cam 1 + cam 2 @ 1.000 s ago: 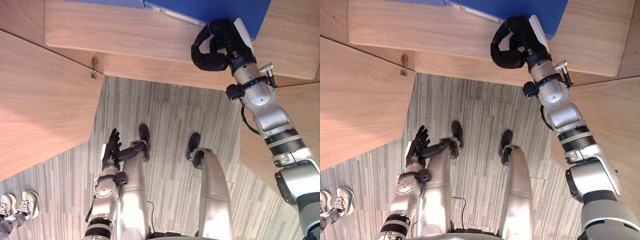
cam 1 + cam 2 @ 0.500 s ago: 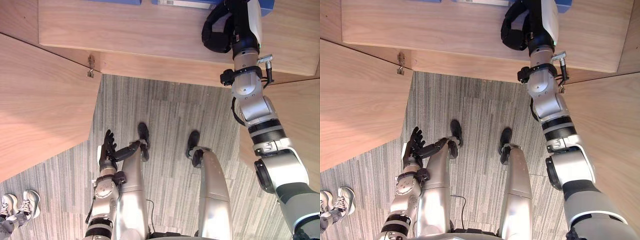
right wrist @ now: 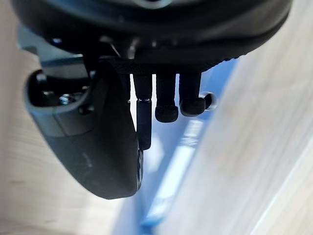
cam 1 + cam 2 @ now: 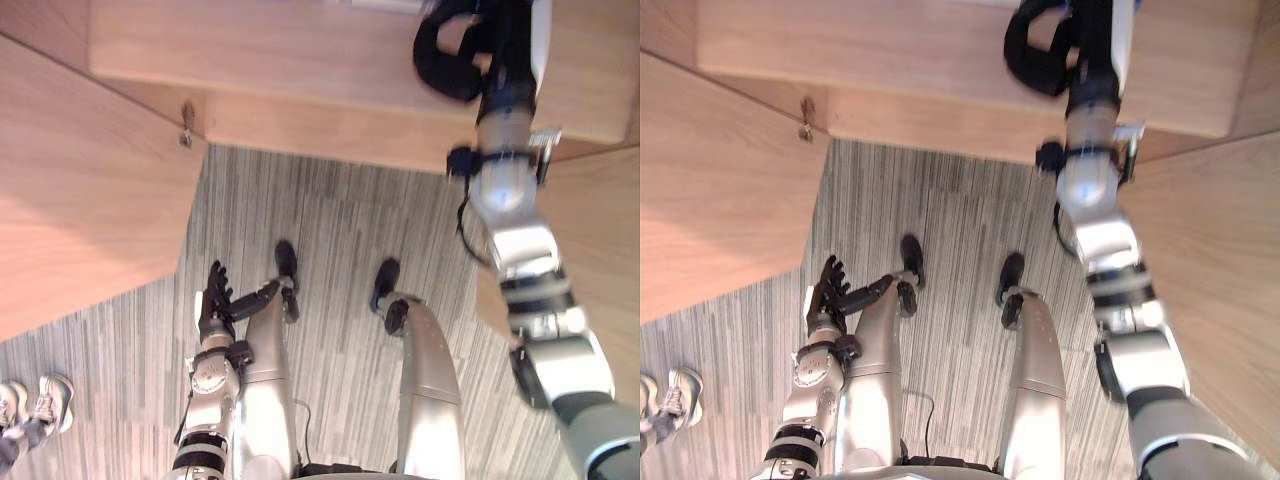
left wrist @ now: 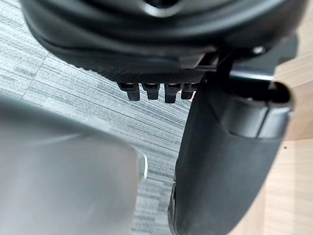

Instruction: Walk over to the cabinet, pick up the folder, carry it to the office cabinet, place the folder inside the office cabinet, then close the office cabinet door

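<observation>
The blue folder point(image 3: 171, 166) lies flat on pale wood inside the office cabinet. It shows in the right wrist view just past the fingertips point(image 3: 166, 113) of the right hand point(image 4: 497, 50). That hand is stretched far forward over the cabinet's shelf board point(image 4: 280, 50). Its fingers are curled round toward the thumb in a loose hook, and bare wood shows through the loop, so it seems to grip nothing. Whether any part of it touches the folder I cannot tell. The left hand point(image 4: 214, 305) hangs low at the robot's side over the grey striped carpet point(image 4: 330, 220), with its fingers straight and nothing in it. On the robot's left an open wooden door point(image 4: 80, 180) slants out from a small metal hinge point(image 4: 186, 128). A second wooden panel point(image 4: 610, 230) stands just beside the right arm on the other side. A person's shoes point(image 4: 40, 400) stand on the carpet beyond the left door, well apart from the work. By my reading the placing step is all but finished, since the folder is on the shelf and not in a grasp. The next move calls for drawing the right hand straight back out without dragging the folder with it. Then a hand has to reach the free edge of an open door and swing it shut, with the arm clear of the closing gap. The left door looks the likelier one, though I cannot tell which panel the task means.
</observation>
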You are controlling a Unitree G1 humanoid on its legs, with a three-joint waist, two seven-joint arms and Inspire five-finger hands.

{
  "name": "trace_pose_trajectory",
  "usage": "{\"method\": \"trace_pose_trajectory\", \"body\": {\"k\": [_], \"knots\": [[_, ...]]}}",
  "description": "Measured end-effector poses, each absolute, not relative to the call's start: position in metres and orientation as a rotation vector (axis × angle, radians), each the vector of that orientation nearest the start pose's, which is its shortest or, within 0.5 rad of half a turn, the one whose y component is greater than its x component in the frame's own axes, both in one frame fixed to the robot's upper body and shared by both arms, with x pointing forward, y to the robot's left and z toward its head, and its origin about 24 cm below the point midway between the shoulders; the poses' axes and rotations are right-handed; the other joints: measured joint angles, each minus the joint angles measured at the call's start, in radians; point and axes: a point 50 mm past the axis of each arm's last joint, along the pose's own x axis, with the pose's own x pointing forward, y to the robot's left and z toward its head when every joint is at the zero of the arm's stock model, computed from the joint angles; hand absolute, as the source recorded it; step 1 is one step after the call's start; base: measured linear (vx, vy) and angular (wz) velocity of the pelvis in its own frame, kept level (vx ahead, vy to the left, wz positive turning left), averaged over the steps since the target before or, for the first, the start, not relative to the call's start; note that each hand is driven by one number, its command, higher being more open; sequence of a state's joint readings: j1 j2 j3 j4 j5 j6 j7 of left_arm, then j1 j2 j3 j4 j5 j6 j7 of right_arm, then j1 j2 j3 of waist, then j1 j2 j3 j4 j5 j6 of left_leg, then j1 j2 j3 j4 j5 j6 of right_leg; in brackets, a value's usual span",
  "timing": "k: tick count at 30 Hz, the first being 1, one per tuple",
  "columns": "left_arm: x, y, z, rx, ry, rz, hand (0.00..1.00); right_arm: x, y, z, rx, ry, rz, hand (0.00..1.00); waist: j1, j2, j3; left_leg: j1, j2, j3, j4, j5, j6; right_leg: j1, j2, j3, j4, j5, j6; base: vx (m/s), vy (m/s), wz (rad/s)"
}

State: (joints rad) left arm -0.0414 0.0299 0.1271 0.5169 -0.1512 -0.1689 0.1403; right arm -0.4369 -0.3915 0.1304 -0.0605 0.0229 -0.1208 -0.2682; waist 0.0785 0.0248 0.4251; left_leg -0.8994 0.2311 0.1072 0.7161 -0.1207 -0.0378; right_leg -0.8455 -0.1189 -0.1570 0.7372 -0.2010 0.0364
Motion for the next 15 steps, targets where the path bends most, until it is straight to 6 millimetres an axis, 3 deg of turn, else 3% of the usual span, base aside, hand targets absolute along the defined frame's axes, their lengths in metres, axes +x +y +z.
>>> {"method": "trace_pose_trajectory", "body": {"k": [1,3,5,6,8,11,12,15], "knots": [[0.224,0.189,-0.058,-0.104,0.350,0.296,1.00,0.288,-0.154,0.156,-0.235,-0.540,0.031,0.00,-0.012,-0.022,-0.026,0.093,-0.003,0.024,-0.055,-0.005,0.003,0.088,-0.001,-0.001,-0.065,0.003,0.002,0.09,0.032,-0.14],[0.213,0.190,-0.070,-0.092,0.412,0.286,1.00,0.268,-0.149,0.115,-0.187,-0.405,0.086,0.00,-0.015,-0.042,-0.070,0.184,-0.004,0.043,-0.115,-0.005,0.002,0.180,-0.001,-0.007,-0.142,0.026,0.008,0.17,0.057,-0.18],[0.193,0.188,-0.088,-0.083,0.505,0.271,1.00,0.238,-0.144,0.056,-0.112,-0.171,0.118,0.00,-0.032,-0.065,-0.128,0.345,-0.015,0.079,-0.221,0.017,0.001,0.335,0.007,0.001,-0.271,0.068,0.012,0.27,0.066,-0.16],[0.187,0.188,-0.093,-0.072,0.531,0.266,1.00,0.231,-0.143,0.043,-0.094,-0.115,0.117,0.00,-0.039,-0.066,-0.153,0.370,-0.017,0.083,-0.242,0.017,0.000,0.363,0.011,0.004,-0.303,0.078,0.014,0.29,0.067,-0.22],[0.169,0.190,-0.110,-0.045,0.635,0.248,1.00,0.208,-0.147,-0.014,-0.043,0.125,0.064,0.00,-0.069,-0.067,-0.222,0.481,-0.038,0.109,-0.342,0.037,-0.003,0.483,0.021,0.018,-0.449,0.128,0.027,0.25,0.050,-0.17],[0.155,0.195,-0.122,-0.025,0.713,0.243,1.00,0.180,-0.165,-0.078,0.044,0.429,-0.105,0.00,-0.084,-0.067,-0.273,0.615,-0.063,0.171,-0.471,0.068,-0.003,0.600,0.025,0.053,-0.600,0.194,0.038,0.19,0.038,-0.38],[0.151,0.199,-0.123,-0.005,0.727,0.242,1.00,0.163,-0.175,-0.099,0.091,0.550,-0.197,1.00,-0.088,-0.065,-0.286,0.664,-0.074,0.197,-0.516,0.077,-0.003,0.636,0.022,0.073,-0.642,0.210,0.043,0.11,0.039,-0.41],[0.142,0.208,-0.126,0.014,0.751,0.270,1.00,0.124,-0.191,-0.131,0.125,0.762,-0.341,1.00,-0.099,-0.063,-0.316,0.749,-0.082,0.248,-0.576,0.083,-0.007,0.682,0.024,0.114,-0.678,0.222,0.046,0.09,0.030,-0.46]]}}
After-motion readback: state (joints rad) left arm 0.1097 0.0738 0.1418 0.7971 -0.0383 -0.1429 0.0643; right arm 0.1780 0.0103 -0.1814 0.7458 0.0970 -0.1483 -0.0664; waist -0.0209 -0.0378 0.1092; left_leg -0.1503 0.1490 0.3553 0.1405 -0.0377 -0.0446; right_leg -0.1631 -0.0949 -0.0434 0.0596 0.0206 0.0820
